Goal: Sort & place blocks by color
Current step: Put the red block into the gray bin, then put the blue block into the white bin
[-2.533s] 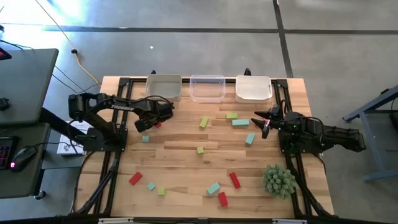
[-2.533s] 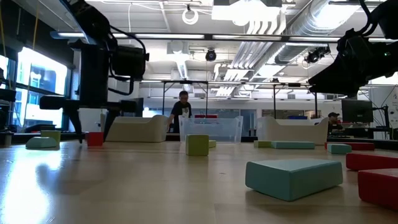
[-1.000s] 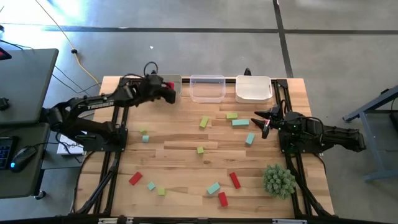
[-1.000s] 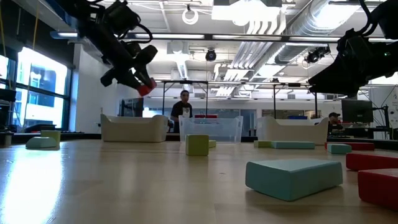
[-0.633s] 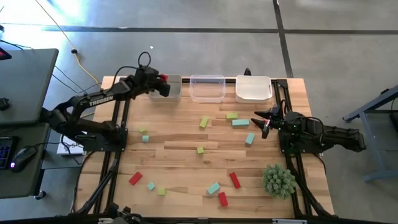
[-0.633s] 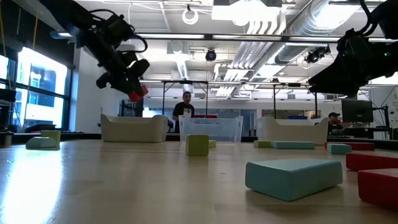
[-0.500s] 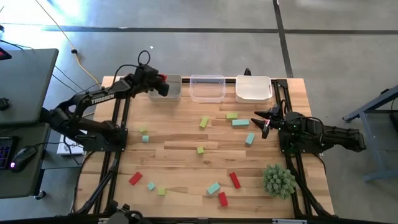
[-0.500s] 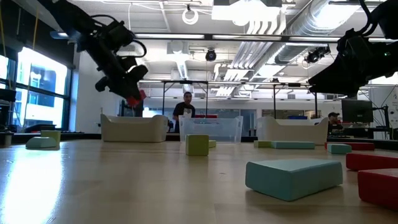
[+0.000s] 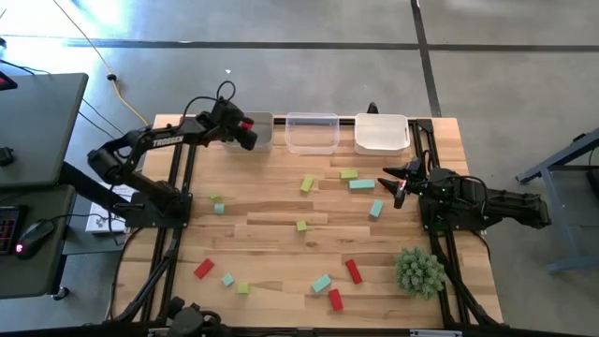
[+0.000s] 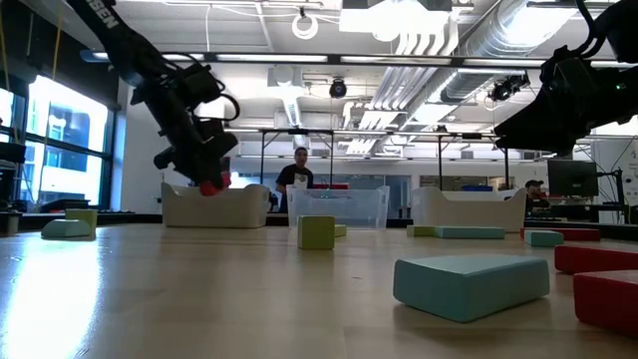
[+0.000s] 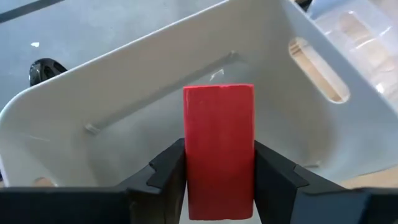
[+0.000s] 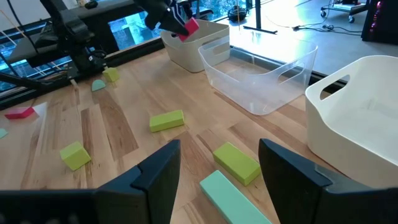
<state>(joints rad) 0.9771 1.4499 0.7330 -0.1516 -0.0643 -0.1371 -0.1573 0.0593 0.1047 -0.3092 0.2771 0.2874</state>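
Note:
My left gripper (image 9: 245, 124) is at the table's far left, shut on a red block (image 11: 218, 143) that it holds over the grey-white left bin (image 11: 124, 93). In the low view the red block (image 10: 209, 185) hangs at about the height of the bin's rim. Red, yellow-green and teal blocks lie flat on the table, among them a yellow-green one (image 9: 307, 184), a teal one (image 9: 362, 184) and a red one (image 9: 354, 271). My right gripper (image 9: 388, 178) waits open at the table's right side with nothing between its fingers. My left gripper pinches the red block's two long sides (image 11: 186, 168) between its two fingers. The fingers slant downward toward the table's far edge and lie along the block, which reaches out well past the fingertips. The block is lifted clear, pointing into the bin's open top.
A clear bin (image 9: 312, 132) and a white bin (image 9: 382, 133) stand in a row with the left bin along the far edge. A spiky green plant ball (image 9: 418, 271) sits near the right front. A person stands in the room behind the table.
My left gripper has risen with the red block from low over the table and carried it across to the far-left bin, turning a good way. The block has stayed between the fingers.

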